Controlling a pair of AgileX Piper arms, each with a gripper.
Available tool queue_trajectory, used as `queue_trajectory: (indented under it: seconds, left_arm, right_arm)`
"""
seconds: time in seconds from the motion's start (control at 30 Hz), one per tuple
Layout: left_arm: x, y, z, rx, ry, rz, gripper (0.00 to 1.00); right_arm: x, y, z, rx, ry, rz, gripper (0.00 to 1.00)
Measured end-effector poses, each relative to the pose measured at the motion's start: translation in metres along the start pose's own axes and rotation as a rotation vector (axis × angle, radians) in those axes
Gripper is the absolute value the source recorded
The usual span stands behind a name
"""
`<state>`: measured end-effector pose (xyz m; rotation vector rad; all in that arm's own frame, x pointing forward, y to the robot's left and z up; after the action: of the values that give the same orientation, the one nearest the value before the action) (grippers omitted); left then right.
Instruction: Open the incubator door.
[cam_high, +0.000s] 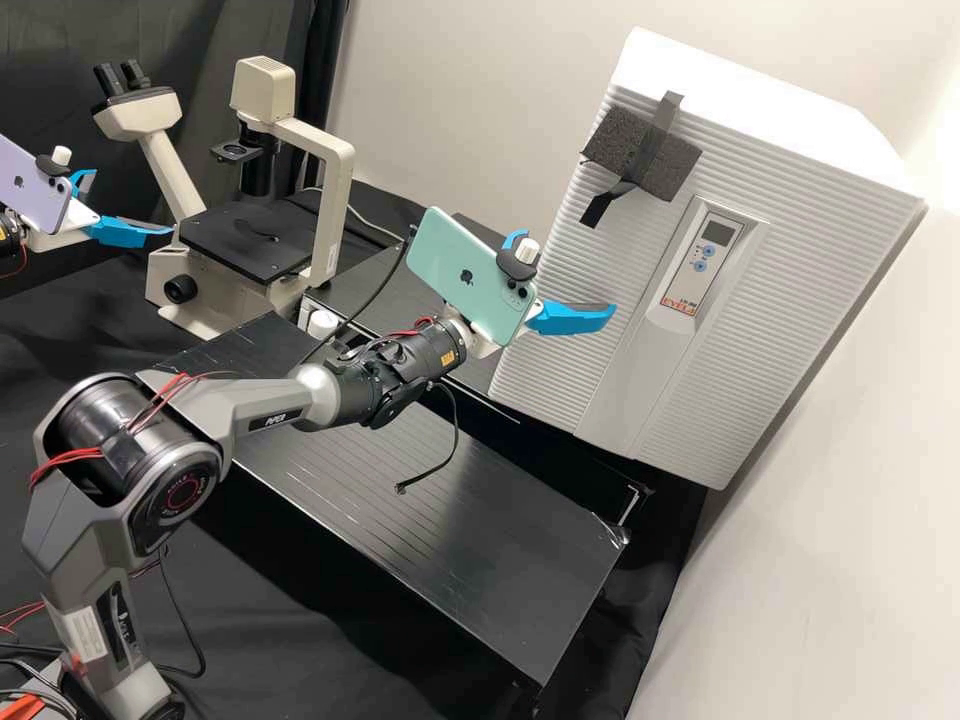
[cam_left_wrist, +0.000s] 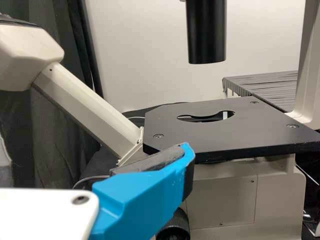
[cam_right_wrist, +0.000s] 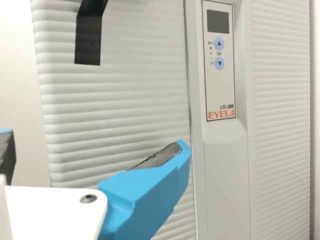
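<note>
Black slatted surface (cam_high: 455, 500): nearest, below the right arm (cam_high: 265, 400).
Right gripper (cam_right_wrist: 94, 138): white, its blue fingers (cam_right_wrist: 142, 200) closed to a small gap, holding nothing, in front of the door; contact cannot be told.
Left gripper (cam_high: 131, 202): fingers apart and empty, near the cream microscope with a black stage (cam_high: 250, 240).
Pale, ribbed door (cam_right_wrist: 115, 100): shut on the boxy white incubator (cam_high: 745, 90), beyond the right gripper.
Dark grey foam pad (cam_high: 665, 165): taped near the door's top corner.
Step in hand: seemingly the approach, before any pull.
Next move: probably aligning at the door's edge, hooking it, then swinging outward.
</note>
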<state>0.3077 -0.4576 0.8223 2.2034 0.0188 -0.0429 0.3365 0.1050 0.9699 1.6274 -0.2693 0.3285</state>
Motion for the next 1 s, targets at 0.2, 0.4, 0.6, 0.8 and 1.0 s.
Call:
queue_trajectory:
  seconds: [0.2,0.4,0.6,0.8,1.0]
  left_arm:
    - [0.0,0.0,0.0,0.0,0.0,0.0,1.0]
    - [0.0,0.0,0.0,0.0,0.0,0.0,1.0]
    - [0.0,0.0,0.0,0.0,0.0,0.0,1.0]
    - [0.0,0.0,0.0,0.0,0.0,0.0,1.0]
    - [0.0,0.0,0.0,0.0,0.0,0.0,1.0]
  right_arm:
    - [0.0002,0.0022,0.002,0.005,-0.008,0.009,0.0]
    - [0.0002,0.0022,0.002,0.005,-0.008,0.009,0.0]
    - [0.0006,0.0018,0.003,0.003,-0.01,0.008,0.0]
    - [0.0018,-0.0005,0.0054,-0.001,-0.017,0.002,0.0]
    - [0.0018,-0.0005,0.0054,-0.014,-0.017,0.002,0.0]
